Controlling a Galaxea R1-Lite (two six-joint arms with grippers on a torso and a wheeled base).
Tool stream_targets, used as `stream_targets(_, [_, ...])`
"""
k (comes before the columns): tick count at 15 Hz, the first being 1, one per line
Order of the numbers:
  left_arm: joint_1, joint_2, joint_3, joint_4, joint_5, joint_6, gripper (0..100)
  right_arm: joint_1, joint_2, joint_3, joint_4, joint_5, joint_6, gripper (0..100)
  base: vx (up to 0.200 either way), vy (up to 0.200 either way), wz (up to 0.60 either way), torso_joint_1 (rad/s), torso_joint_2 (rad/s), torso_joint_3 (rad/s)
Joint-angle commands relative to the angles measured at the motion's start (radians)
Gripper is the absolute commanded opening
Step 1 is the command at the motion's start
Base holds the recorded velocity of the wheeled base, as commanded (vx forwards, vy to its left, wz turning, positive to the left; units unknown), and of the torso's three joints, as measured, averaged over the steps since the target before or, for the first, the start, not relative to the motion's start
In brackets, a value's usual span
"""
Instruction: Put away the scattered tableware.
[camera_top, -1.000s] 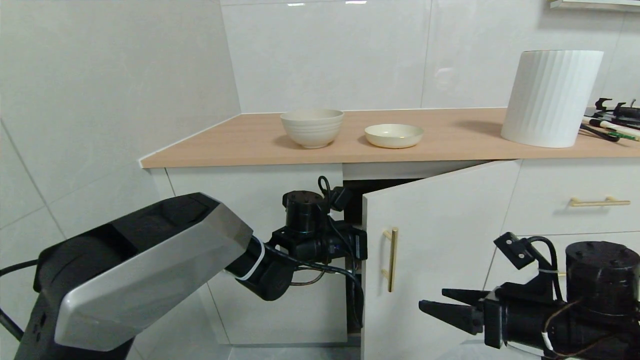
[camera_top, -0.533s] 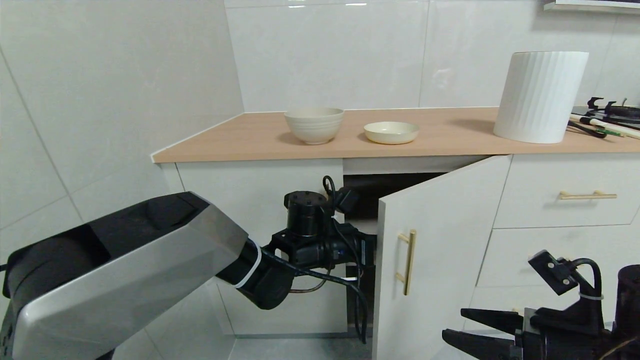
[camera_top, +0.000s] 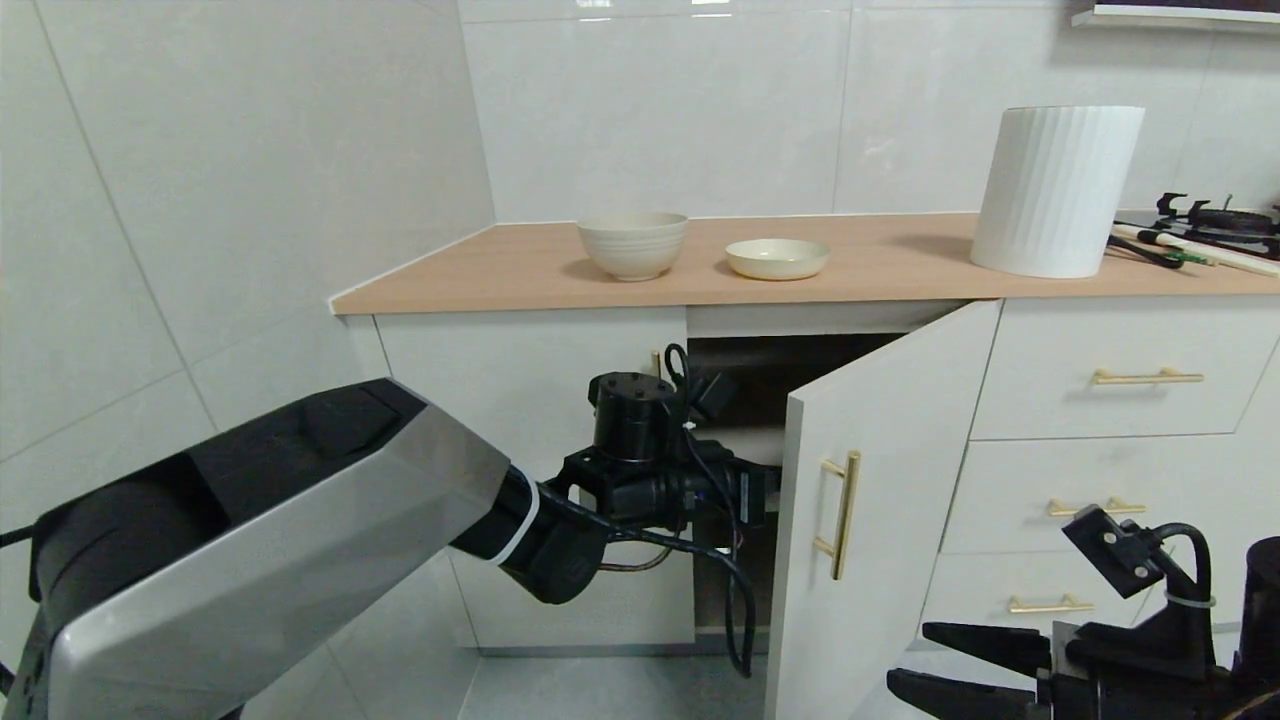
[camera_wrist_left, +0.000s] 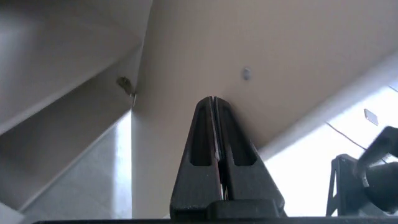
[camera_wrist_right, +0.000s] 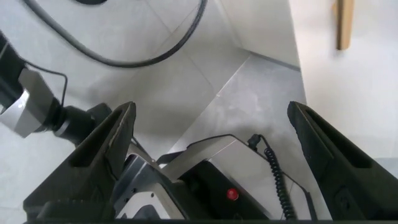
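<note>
Swung the cabinet door (camera_top: 880, 420) out wider than a second ago, and got the whole head view shifted too, so a camera move there. Got the left gripper (camera_wrist_left: 213, 106) tucked just behind the door's free edge, fingers pinched flat together with nothing between them. Got the right gripper (camera_top: 905, 658) low by the door front, fingers spread wide, empty as well. Still seeing the bowl (camera_top: 632, 244) and small dish (camera_top: 777, 258) side by side, not touching, up on the countertop (camera_top: 480, 285), well left of a white ribbed container (camera_top: 1055, 190).
</note>
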Motion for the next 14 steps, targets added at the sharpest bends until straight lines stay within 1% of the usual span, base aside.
stream_targets(1, [-0.010,0.019,-0.058,0.041,0.001,-0.001,0,0.001,0.003,0.000,0.000,0.000,0.000,100,0.000,0.000,0.00,0.000,0.00,0.000])
stream_targets(2, [-0.015,0.032,-0.094,0.077,0.001,-0.001,0,0.001,0.003,0.000,0.000,0.000,0.000,100,0.000,0.000,0.00,0.000,0.00,0.000])
stream_targets(5, [-0.019,0.059,-0.156,0.117,0.009,-0.001,0,0.001,0.003,0.002,0.000,0.000,0.000,100,-0.200,0.000,0.00,0.006,0.00,0.001])
stream_targets(8, [-0.019,0.094,-0.205,0.130,0.022,-0.001,0,0.001,0.003,0.006,0.000,0.000,0.000,100,0.000,0.000,0.00,0.000,0.00,0.000])
stream_targets(11, [-0.019,0.105,-0.214,0.143,0.027,-0.001,0,0.007,0.003,0.008,0.000,0.000,0.000,100,0.000,0.000,0.00,0.000,0.00,0.000])
stream_targets(12, [-0.021,0.105,-0.229,0.159,0.029,-0.001,0,0.015,-0.002,0.009,0.000,0.000,-0.002,100,0.000,0.000,0.00,0.000,0.00,0.000])
stream_targets(14, [-0.058,0.094,-0.302,0.249,0.030,0.004,0,0.061,-0.017,0.018,0.000,-0.003,0.000,100,0.000,0.000,0.00,0.000,0.00,0.000])
